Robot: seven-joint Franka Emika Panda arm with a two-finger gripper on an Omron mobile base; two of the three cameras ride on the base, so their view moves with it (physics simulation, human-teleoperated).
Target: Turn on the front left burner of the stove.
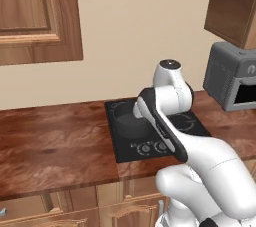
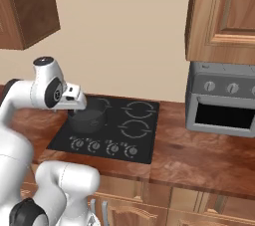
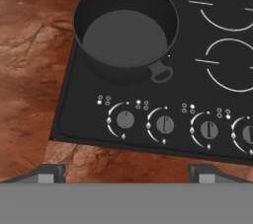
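Far left, bare reddish-brown wooden countertop (image 3: 29,70) runs up to the cooktop's edge. Next comes a dark grey round metal pot with two loop handles (image 3: 126,28), empty, sitting on the left side of the flat black glass stove (image 3: 197,104), over the left burner marks and just behind the knob row. The stove is set into the counter, directly below the hand. Along its front edge sit four small round grey knobs; the leftmost knob (image 3: 125,119) is in front of the pot's middle, untouched. Right of the pot, two thin grey ring burner marks (image 3: 230,65) lie bare. Further right stands a boxy grey toaster oven (image 2: 221,98). The two-finger gripper (image 3: 126,173) hovers above the counter's front, fingertips (image 3: 47,173) spread wide apart, holding nothing.
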